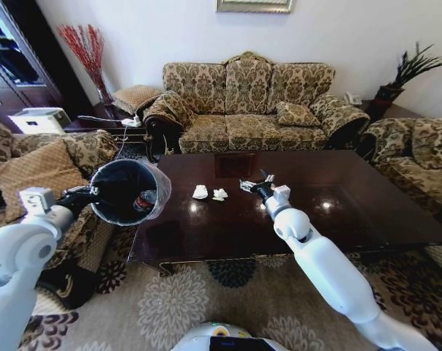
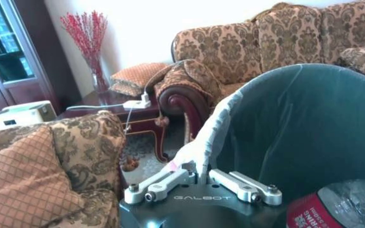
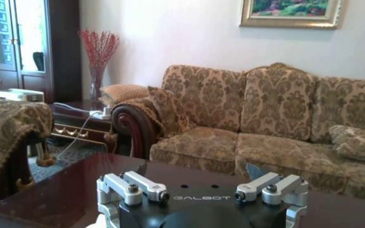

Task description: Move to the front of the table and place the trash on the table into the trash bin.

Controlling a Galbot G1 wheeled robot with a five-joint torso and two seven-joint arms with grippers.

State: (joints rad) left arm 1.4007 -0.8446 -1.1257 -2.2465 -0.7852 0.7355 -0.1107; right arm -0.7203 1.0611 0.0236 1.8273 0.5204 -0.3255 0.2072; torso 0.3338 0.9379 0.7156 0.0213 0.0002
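Living room, patterned sofa (image 1: pixel 250 102) behind the dark glossy desk (image 1: pixel 338 219), floral carpet underneath.

Left hand (image 2: pixel 201 183): pinched shut on the liner and rim of the trash bin (image 1: pixel 126 191), holding the bin in the air just off the desk's left end, mouth tilted toward the desk. Bottle with red label (image 2: pixel 334 209) lies inside the bin already.

Right hand (image 1: pixel 256 183): over the desk, near its centre inlay, jaws spread wide, nothing between them.

Remaining trash: two crumpled white paper wads (image 1: pixel 208 193) on the desk, side by side, between the bin and the right hand, closer to the hand.

Handling judgement: wads look very light and soft; they should crush under a pinch, so closing across the bulk of one wad seems safest. Glossy top is likely slippery, and a glancing touch could skate a wad away.

Surroundings: armchair with cushion (image 1: pixel 31 172) beside the bin; side table with power strip (image 2: pixel 135 104) farther back. Nothing stands between the right hand and the wads.
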